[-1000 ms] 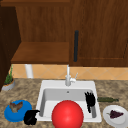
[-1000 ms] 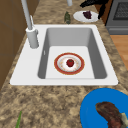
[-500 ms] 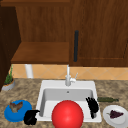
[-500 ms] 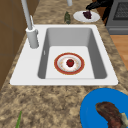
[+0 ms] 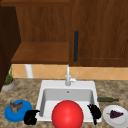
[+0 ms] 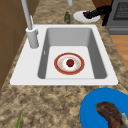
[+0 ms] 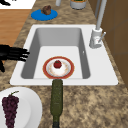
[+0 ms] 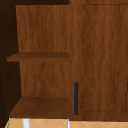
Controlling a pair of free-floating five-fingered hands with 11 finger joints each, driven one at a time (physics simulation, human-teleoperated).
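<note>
My right hand (image 5: 94, 112) hovers at the front right corner of the white sink (image 5: 67, 85), between the basin and a white plate of dark grapes (image 5: 115, 115). In the right side view this hand (image 7: 12, 53) is open, its straight fingers pointing over the sink's rim (image 7: 17, 75). In the basin lies a red-rimmed plate (image 7: 47, 72) with a small red fruit (image 7: 57, 64) on it; in the front view a big red ball hides it. My left hand (image 5: 31, 117) hangs beside a blue plate (image 5: 12, 116) that holds a brown piece of meat (image 5: 15, 106).
A green bottle (image 5: 107, 99) lies on the counter right of the sink. The faucet (image 5: 68, 77) stands at the sink's back. A potted plant (image 5: 8, 82) sits far left. Above are an open wooden shelf (image 5: 41, 53) and a cabinet door with a dark handle (image 5: 76, 46).
The right hand has edged slightly right and toward the counter's front. The left hand has not moved.
</note>
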